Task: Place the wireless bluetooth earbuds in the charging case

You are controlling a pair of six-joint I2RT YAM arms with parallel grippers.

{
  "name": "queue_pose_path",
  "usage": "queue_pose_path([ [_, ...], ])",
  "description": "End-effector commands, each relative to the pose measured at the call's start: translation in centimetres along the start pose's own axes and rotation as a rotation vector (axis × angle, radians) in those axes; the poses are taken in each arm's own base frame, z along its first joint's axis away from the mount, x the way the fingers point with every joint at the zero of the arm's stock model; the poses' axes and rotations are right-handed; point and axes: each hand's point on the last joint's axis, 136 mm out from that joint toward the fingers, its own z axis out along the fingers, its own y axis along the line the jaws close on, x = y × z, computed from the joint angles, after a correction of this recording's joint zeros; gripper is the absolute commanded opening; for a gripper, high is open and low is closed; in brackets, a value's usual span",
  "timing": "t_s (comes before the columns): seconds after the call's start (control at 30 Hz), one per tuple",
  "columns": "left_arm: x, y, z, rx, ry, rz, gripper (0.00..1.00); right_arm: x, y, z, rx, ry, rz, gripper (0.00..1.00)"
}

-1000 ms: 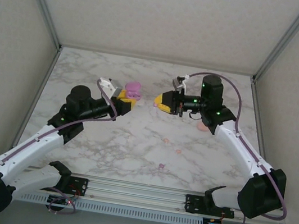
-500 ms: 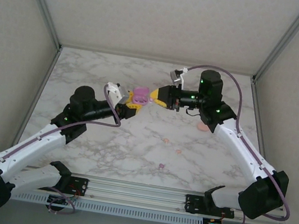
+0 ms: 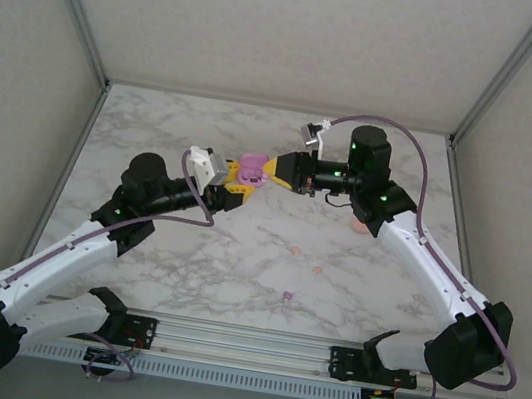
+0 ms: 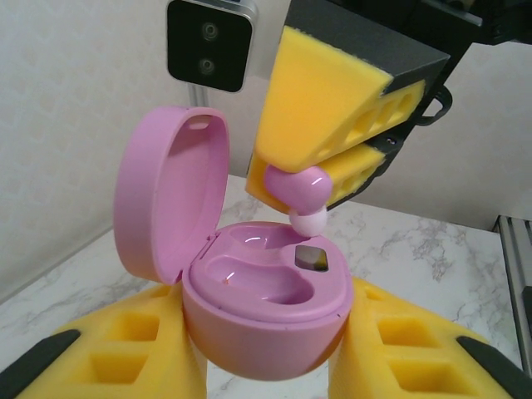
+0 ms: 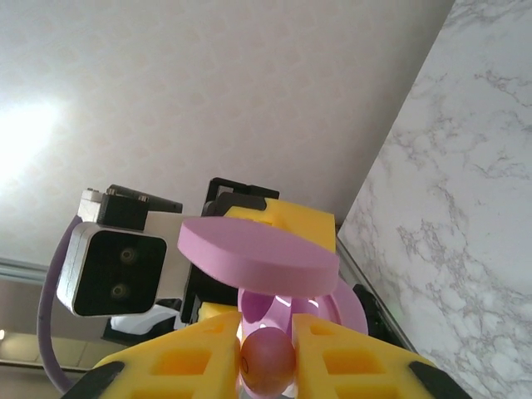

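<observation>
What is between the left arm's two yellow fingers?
The open pink charging case sits between the left fingers, clamped on both sides. The left wrist view shows it best.

Pink-purple case (image 4: 264,312): pebble-shaped, open, upright, clamped in left gripper (image 4: 266,366). Its lid (image 4: 166,199) stands hinged back at 10 o'clock. One bud (image 4: 298,189): pink-purple, white tip down, pinched in right gripper (image 4: 287,176), just over the 1 o'clock well; contact unclear. Three loose buds (image 3: 295,251) lie at 5 o'clock of case, well apart from it.
</observation>
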Motion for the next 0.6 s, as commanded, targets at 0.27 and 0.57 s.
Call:
queue_pose_path([
  [0.27, -2.0, -0.7, 0.2, 0.038, -0.070, -0.015, 0.16, -0.3, -0.9, 0.6, 0.063, -0.011, -0.057, 0.22],
  [0.57, -2.8, -0.2, 0.2, 0.016, -0.114, -0.039, 0.17, 0.8, -1.7, 0.7, 0.125, 0.044, -0.068, 0.29],
])
